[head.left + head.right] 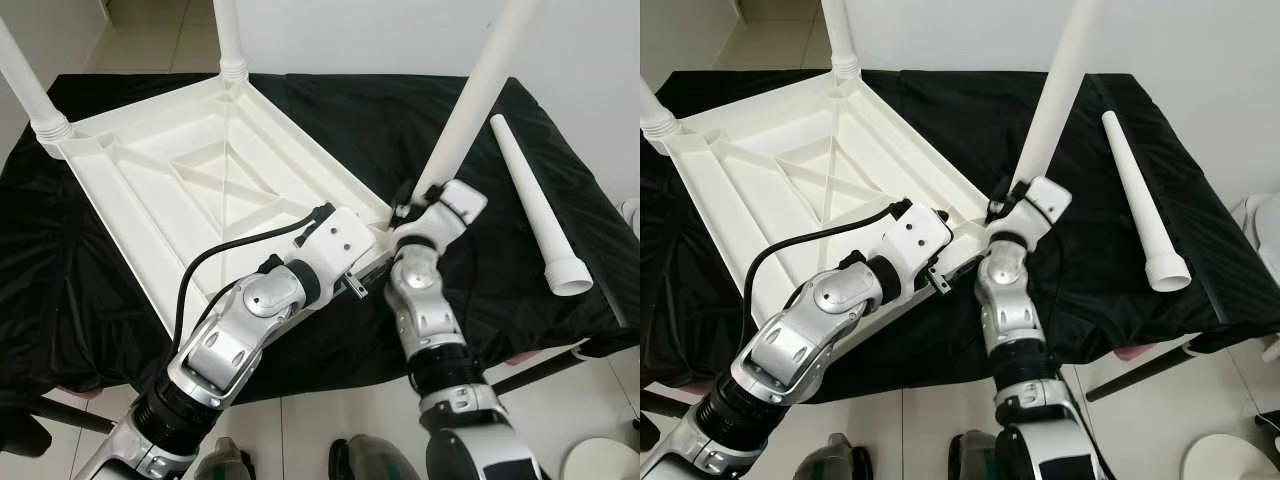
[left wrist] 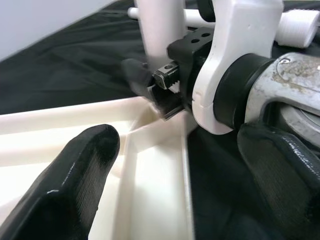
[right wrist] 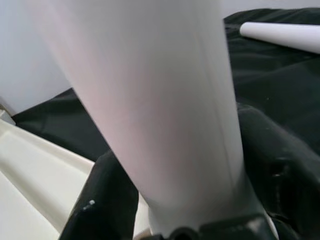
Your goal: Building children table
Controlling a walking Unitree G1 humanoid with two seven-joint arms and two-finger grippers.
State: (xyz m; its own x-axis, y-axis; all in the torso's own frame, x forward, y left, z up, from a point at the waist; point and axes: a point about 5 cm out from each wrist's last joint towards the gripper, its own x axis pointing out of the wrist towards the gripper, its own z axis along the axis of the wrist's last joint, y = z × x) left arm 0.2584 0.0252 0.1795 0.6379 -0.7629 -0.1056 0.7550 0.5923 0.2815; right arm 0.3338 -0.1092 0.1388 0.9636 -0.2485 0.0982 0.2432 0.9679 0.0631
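- Upturned white tabletop (image 1: 200,180) on black-draped surface (image 1: 520,270); near corner hidden behind both arms.
- Four legs: three upright, tops cut off; one loose leg (image 1: 535,205) lying at 3 o'clock.
- Right claw (image 1: 420,200) clamps near-corner leg (image 1: 475,100).
- Left claw (image 2: 165,165) spread open over tabletop rim.

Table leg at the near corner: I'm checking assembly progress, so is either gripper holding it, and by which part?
The right gripper grips the upright table leg near its base, at the upturned tabletop corner. The left gripper holds nothing.
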